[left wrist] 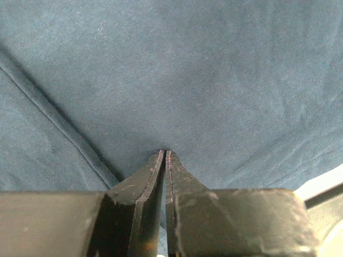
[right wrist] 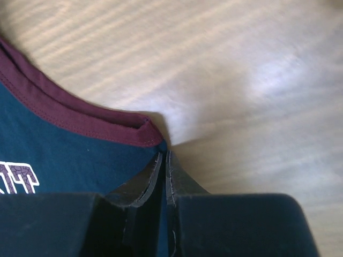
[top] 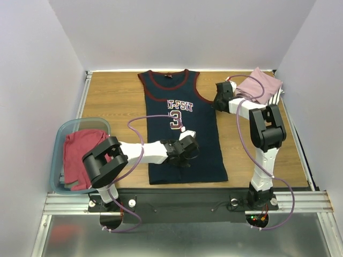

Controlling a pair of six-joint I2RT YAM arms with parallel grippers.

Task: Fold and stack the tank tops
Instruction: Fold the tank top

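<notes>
Wood with a smooth brown grain makes up your table (top: 118,96), with plain white walls (top: 32,64) around it. At your far left sits one see-through teal plastic tub (top: 60,134) with rounded corners. Soft red tops (top: 80,155) lie bunched up inside it, and you cannot count them. Next, your left gripper (left wrist: 165,152) rests on the middle of the one navy jersey (top: 182,96). Its two black fingers are pressed together and pinch a small bump of the soft blue cloth. The jersey lies flat in the middle of the table, with dark red trim and white letters. Your right gripper (right wrist: 164,155) is squeezed together on the jersey's right armhole edge, at the stitched trim. At the back right corner lies one pink top (top: 260,84), folded.
</notes>
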